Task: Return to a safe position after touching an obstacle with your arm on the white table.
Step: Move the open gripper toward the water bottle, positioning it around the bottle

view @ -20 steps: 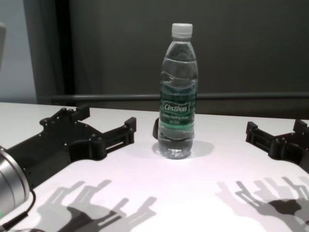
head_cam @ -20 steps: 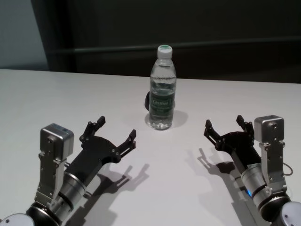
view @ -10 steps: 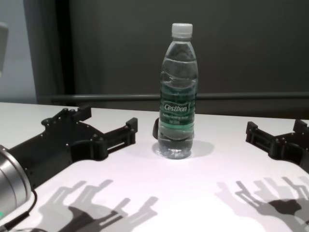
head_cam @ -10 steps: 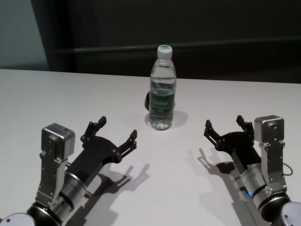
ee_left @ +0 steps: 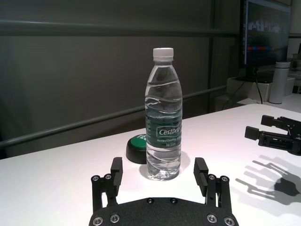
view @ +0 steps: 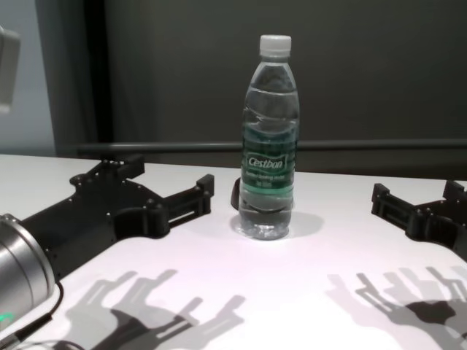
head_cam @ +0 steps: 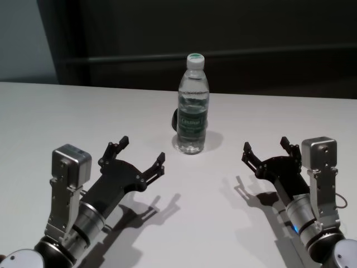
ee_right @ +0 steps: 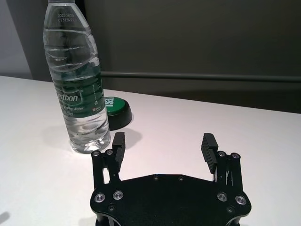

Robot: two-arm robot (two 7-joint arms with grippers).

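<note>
Standing upright near the middle of the wide matte white table (head_cam: pixel 67 111), the tall clear plastic water bottle (head_cam: pixel 192 106) touches nothing. The left gripper (head_cam: pixel 141 156) hovers just short of it, fingers wide apart and empty, probably aimed for contact. The right gripper (head_cam: pixel 266 149), also spread and empty, waits well aside.

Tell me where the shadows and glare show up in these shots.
Chest view: several overlapping pincer shadows fan across the white table, so more than one light. Head view: a soft shadow rings the clear plastic water bottle. Left wrist view: a bright monitor glows behind.
</note>
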